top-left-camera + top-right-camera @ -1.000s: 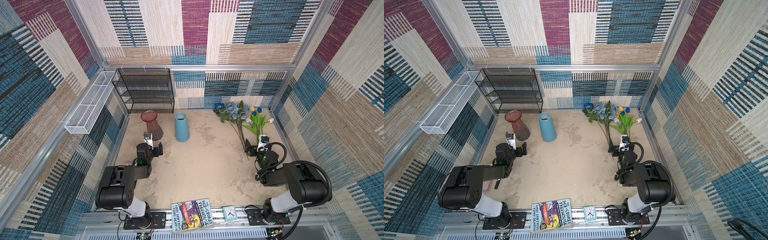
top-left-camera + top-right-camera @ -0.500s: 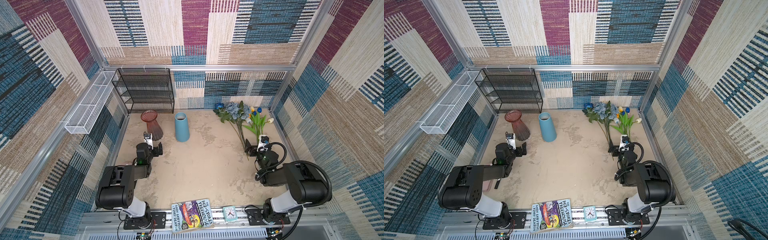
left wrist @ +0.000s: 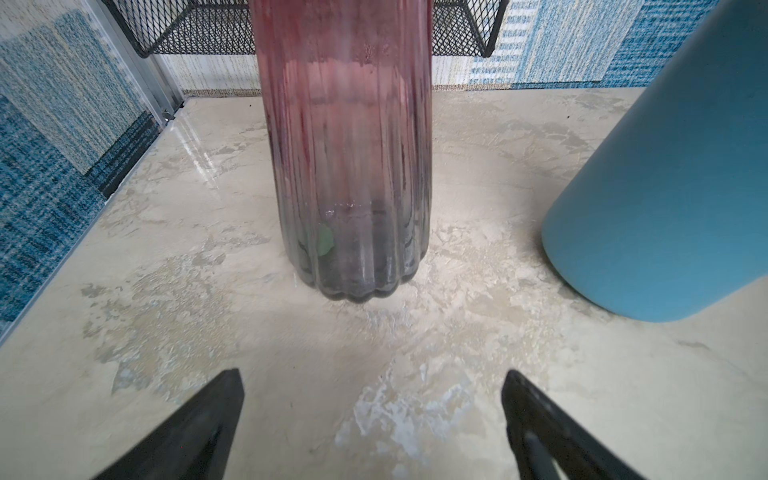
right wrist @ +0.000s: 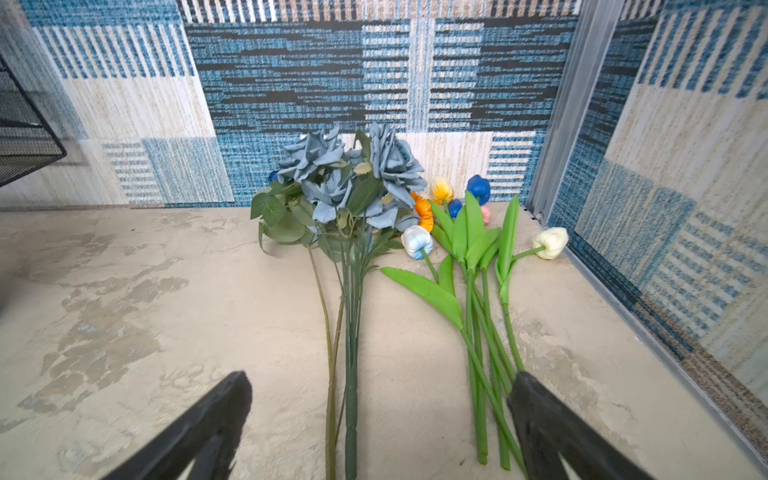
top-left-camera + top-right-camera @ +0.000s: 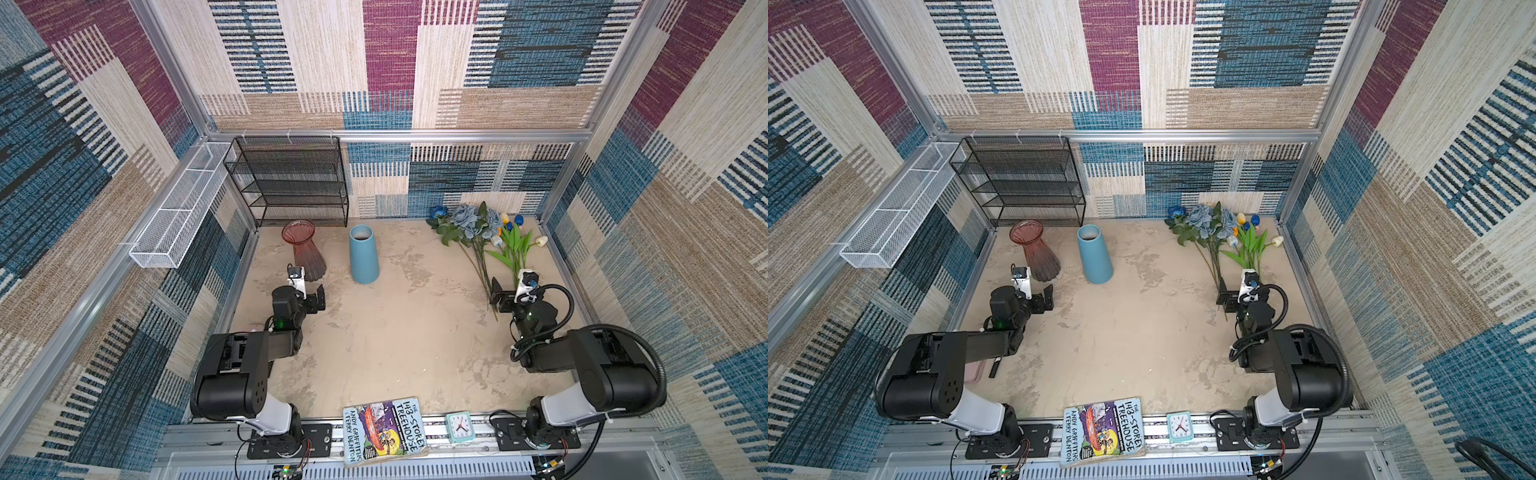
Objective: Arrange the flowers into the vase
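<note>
We have arranged nothing yet: the flowers [image 4: 353, 199] lie flat by the far right corner. The pink glass vase [image 5: 303, 249] and blue vase [image 5: 363, 255] hold no stems. Our left gripper [image 3: 371, 376] and right gripper [image 4: 380, 378] gape empty.

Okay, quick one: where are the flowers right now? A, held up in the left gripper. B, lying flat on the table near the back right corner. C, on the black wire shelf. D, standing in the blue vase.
B: the flowers lie flat on the table by the back right corner, their stems pointing toward the open right gripper.
</note>
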### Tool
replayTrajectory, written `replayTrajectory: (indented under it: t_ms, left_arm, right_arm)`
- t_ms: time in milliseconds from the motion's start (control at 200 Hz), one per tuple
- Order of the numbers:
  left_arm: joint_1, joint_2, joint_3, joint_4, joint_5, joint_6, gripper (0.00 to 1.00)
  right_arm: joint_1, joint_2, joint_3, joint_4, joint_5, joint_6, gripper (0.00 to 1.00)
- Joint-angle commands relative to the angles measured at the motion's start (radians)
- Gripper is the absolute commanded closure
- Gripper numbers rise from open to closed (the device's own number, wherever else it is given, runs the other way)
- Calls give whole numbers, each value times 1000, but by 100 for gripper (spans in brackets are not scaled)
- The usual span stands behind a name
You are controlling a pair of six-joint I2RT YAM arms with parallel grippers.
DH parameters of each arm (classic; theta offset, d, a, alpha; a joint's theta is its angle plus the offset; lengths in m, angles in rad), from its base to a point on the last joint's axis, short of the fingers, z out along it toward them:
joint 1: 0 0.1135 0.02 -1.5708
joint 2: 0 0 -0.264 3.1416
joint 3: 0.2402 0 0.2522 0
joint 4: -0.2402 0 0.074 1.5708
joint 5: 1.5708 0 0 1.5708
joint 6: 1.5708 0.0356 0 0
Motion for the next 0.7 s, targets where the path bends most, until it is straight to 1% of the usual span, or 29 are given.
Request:
replayTrajectory:
  t_ms: [0, 45, 105, 155, 215, 240, 310, 351, 401, 486, 546, 606, 696]
  left_arm:
    - [-40, -144, -7, -76, -82, 20, 0]
    - [-85, -257, -22, -113, -158, 24, 1]
    - [-116, -395, -37, -127, -160, -17, 1]
    - [-124, -477, -38, -162, -83, -42, 1]
    - [-129, -523, -36, -147, 35, -35, 0]
    - [-129, -526, -35, -102, 83, -27, 1]
    - [-131, -501, -29, -70, 193, 6, 0]
    - [-131, -463, -30, -15, 271, 21, 1]
    - [-132, -421, -28, 44, 362, 19, 1]
    - [-153, -356, 11, 68, 452, 36, 1]
    - [-184, -318, 44, 56, 478, 79, 1]
    - [-212, -285, 73, 44, 469, 116, 1]
    - [-217, -203, 127, 45, 474, 123, 1]
  right_arm:
    - [1, -141, 51, -189, 61, 45, 0]
    - [1, -243, 59, -251, 41, 78, 0]
    - [1, -366, 56, -278, 3, 131, 0]
    - [1, -441, 74, -311, -43, 166, 0]
    - [3, -486, 102, -326, -151, 162, 0]
    - [3, -490, 118, -338, -184, 159, 0]
    - [4, -475, 173, -380, -271, 163, 0]
    - [7, -457, 194, -379, -327, 166, 0]
    - [16, -432, 212, -366, -369, 171, 0]
    - [43, -393, 244, -378, -418, 161, 0]
    - [69, -378, 250, -376, -426, 147, 0]
    - [96, -373, 250, -378, -422, 127, 0]
    - [116, -371, 240, -368, -427, 121, 0]
